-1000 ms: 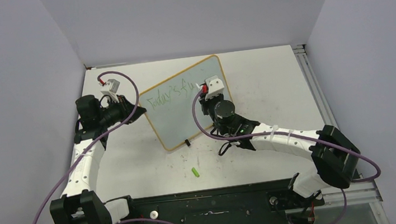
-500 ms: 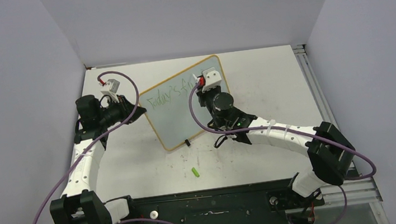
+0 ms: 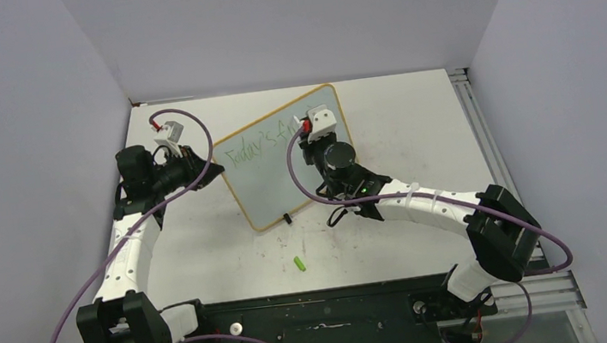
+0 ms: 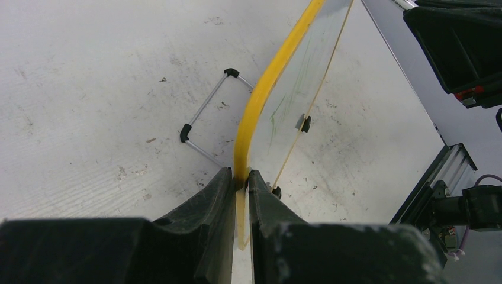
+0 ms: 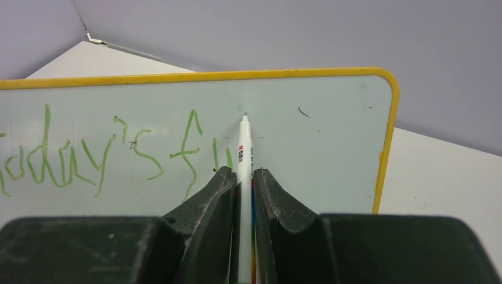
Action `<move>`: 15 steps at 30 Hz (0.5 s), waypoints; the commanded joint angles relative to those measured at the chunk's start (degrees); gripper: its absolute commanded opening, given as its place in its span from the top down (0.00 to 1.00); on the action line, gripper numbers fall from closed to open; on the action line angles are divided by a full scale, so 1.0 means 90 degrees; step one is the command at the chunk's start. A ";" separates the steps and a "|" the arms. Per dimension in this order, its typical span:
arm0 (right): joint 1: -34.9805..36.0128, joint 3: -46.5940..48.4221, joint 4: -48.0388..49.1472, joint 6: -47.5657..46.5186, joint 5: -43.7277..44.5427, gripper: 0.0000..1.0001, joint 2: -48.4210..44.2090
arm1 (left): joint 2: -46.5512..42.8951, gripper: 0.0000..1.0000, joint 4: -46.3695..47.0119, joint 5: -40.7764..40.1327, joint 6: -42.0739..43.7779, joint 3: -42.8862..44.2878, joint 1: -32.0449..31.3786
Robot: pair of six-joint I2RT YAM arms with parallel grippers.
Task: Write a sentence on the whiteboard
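Whiteboard (image 5: 331,148) face, marker (image 5: 244,148) tip now farther up.

The right hand (image 3: 309,136) with its marker (image 5: 244,148) now sits higher and slightly further left over the whiteboard (image 3: 271,184); its elbow shifts left.

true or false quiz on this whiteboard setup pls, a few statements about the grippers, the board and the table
1. The left gripper is clamped on the yellow edge of the whiteboard. True.
2. The right gripper is empty. False: it is shut on a white marker, whose tip is at the board.
3. The writing on the board is green. True.
4. The board lies flat on the table. False: it stands propped up at a slant.
5. A small green piece lies on the table between the board and the arm bases. True.
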 commanded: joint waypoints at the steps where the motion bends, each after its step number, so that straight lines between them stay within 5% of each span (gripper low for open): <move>1: -0.0065 0.0101 0.0066 0.0071 -0.0092 0.95 -0.0020 | -0.0088 1.00 0.0131 -0.0039 0.0019 0.0176 0.0013; 15: -0.0044 -0.0690 -0.0066 0.0589 -0.0016 0.95 -0.0363 | -0.0109 1.00 0.0161 -0.0025 -0.0001 0.0162 0.0009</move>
